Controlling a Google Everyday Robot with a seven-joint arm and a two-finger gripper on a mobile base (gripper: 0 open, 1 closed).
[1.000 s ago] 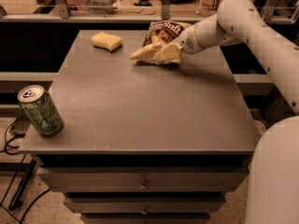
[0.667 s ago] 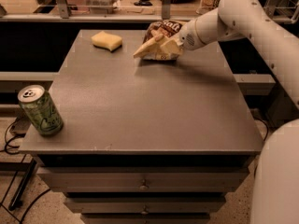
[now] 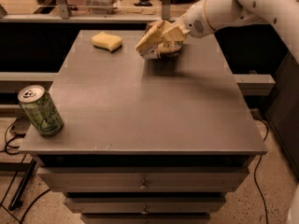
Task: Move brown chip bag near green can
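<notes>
Camera view: hand (image 3: pixel 158 40) on chip bag (image 3: pixel 169 50)

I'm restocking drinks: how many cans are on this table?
1: the green can stands on the table at its front-left corner. The gripper, at the far side, holds the brown chip bag. No other can shows.

Lab-like test space, we judge: grey drawer-cabinet surface (image 3: pixel 140 106), loose cables (image 3: pixel 8 141) on speckled floor (image 3: pixel 266 204). Gripper (image 3: pixel 156 40) clamps the brown chip bag (image 3: pixel 167 50) over the surface's far side.
</notes>
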